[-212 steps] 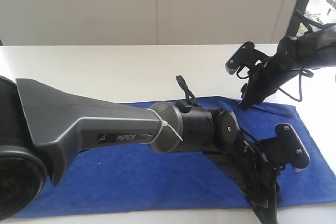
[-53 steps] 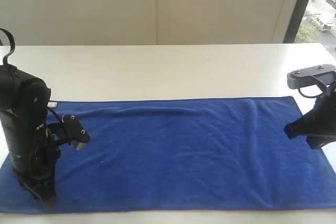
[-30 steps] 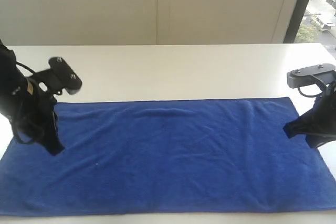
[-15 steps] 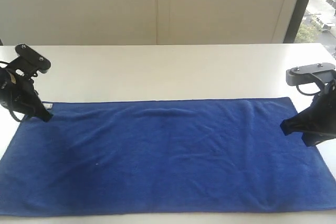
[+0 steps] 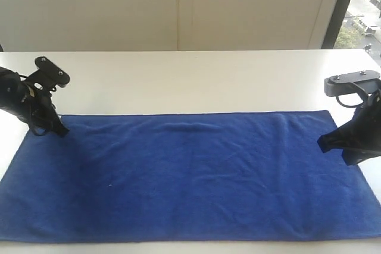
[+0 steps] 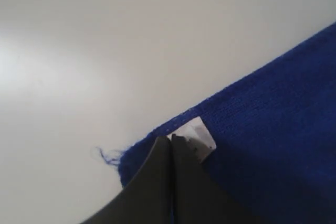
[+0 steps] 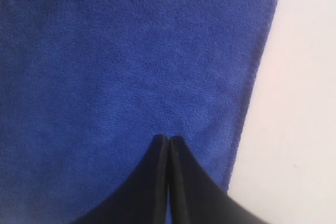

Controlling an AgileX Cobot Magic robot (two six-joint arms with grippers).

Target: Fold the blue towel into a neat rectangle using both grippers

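**Towel flat and unfolded, both grippers closed at opposite ends**

Blue towel (image 5: 196, 176) lies spread on the white table (image 5: 196, 81), single layer, long axis running left-right in the exterior view. No fold in it. Surface is mostly smooth, with a low ridge (image 5: 190, 127) near the far long edge, about mid-length. The near-right corner runs out to the frame edge.

Left gripper (image 5: 61, 130) is at the towel's far-left corner. Fingers are nearly closed, a small gap between them. The left wrist view puts the tips (image 6: 171, 139) right at the white tag (image 6: 200, 137) on that corner, with a few loose blue threads (image 6: 107, 156) sticking out just beside it. The corner looks flat on the table. Can't tell if any cloth or the tag is pinched between the tips. The black block (image 5: 50, 71) on that arm sits above the bare table, behind the towel's far edge.

Right gripper (image 7: 168, 140) is at the towel's right short end, fingers closed tight against each other. The right wrist view shows the tips over blue cloth, just inside the hem (image 7: 252, 93), with bare table beyond it. Nothing is visibly held. Can't tell whether the tips touch the cloth. That arm's grey block (image 5: 351, 81) sits above the towel's far-right corner area.

The two grippers are well apart, with the full towel length between them.
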